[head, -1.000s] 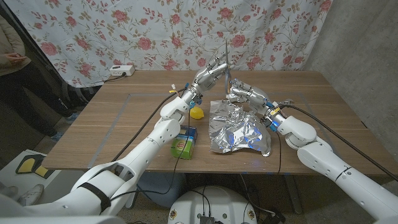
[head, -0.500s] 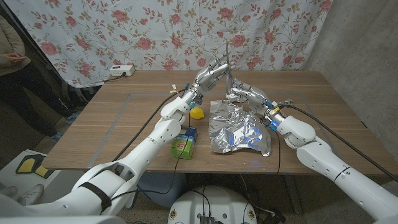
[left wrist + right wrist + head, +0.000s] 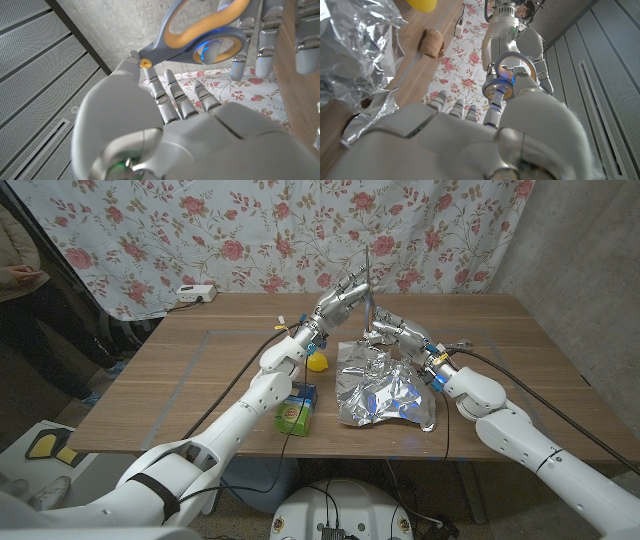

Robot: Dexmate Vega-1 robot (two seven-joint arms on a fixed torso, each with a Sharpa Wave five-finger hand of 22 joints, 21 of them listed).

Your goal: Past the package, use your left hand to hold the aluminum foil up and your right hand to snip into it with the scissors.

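Observation:
The grey scissors with yellow-lined handles stand upright above the table's far middle, blades pointing up. My raised left hand grips them at the blades, just past the yellow pivot. My right hand is open beside the handles. The crumpled aluminum foil lies on the table below and in front of both hands, untouched. Its shiny folds show beside my right hand. The green package stands near the foil's left side.
A yellow lemon-like object sits between the package and my left forearm. A brown roll lies at the table's far edge. A white power strip sits at the back left. A person stands past the table's left side.
Both hands have stayed at the scissors; the blade has tilted very slightly. The foil has not moved.

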